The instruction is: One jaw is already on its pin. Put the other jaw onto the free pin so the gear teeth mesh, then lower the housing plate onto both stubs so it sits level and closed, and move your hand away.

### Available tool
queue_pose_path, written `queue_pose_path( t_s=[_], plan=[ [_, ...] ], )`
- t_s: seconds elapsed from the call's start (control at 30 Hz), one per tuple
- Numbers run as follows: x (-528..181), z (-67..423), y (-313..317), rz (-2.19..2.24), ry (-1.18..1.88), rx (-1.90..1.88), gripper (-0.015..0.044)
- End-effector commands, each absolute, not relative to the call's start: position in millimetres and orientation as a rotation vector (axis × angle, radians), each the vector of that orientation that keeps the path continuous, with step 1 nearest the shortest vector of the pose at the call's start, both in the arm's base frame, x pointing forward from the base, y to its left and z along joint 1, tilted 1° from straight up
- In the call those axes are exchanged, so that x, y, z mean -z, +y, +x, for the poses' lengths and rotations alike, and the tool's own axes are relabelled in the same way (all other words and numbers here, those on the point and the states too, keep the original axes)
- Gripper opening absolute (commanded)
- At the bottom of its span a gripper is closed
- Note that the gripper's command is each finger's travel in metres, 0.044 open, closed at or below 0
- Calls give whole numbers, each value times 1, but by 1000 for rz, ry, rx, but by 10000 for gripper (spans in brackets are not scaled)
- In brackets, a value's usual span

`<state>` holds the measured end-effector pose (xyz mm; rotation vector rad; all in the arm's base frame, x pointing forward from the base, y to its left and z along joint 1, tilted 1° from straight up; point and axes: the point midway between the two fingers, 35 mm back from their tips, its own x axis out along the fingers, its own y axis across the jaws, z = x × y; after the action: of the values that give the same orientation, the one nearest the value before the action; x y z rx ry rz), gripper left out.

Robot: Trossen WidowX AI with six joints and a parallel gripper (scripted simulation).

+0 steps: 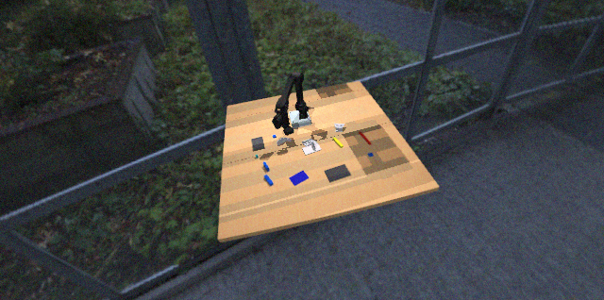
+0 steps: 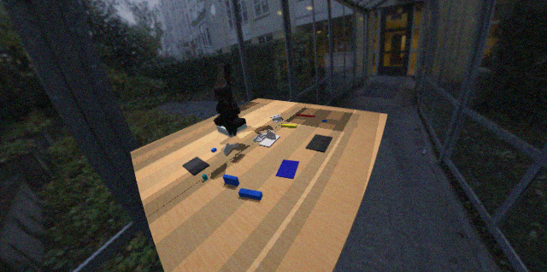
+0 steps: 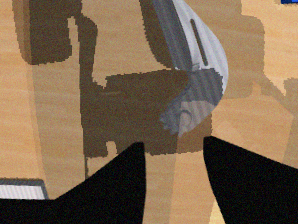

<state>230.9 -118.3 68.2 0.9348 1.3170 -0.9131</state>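
Note:
A grey curved jaw [image 1: 285, 141] [image 2: 232, 149] [image 3: 216, 55] lies loose on the table; its slot and toothed end show in the wrist view. My gripper [image 1: 288, 132] [image 2: 232, 133] [image 3: 173, 149] is partly open and empty, above the table just short of the toothed end. A white base [image 1: 309, 151] [image 2: 269, 141] carries grey parts; the pins and the mesh are too small to make out. A pale plate-like thing [image 1: 294, 116] [image 2: 221, 128] lies by the arm's foot, partly hidden by the arm. I cannot tell whether it is the housing plate.
A small white piece [image 1: 339, 126] [image 2: 277, 117], a yellow bar [image 1: 338, 142] [image 2: 289, 126] and a red bar [image 1: 364, 138] [image 2: 305, 115] lie beyond the base. Two blue blocks [image 1: 268, 180] [image 2: 250, 194], a blue sheet [image 1: 299, 177] [image 2: 287, 168] and dark sheets [image 1: 338, 173] [image 2: 320, 143] lie around.

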Motion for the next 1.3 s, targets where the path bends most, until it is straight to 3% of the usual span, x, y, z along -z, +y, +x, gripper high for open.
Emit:
queue_pose_path(
  t_s=[0.0, 0.27, 1.2, 1.27],
  plan=[
    [-68, 232, -119, 934, 1313, 912, 236],
    [-68, 232, -119, 934, 1313, 912, 440],
    [-68, 232, -119, 934, 1313, 912, 440],
    [-74, 230, -118, 935, 1321, 914, 387]
  ],
)
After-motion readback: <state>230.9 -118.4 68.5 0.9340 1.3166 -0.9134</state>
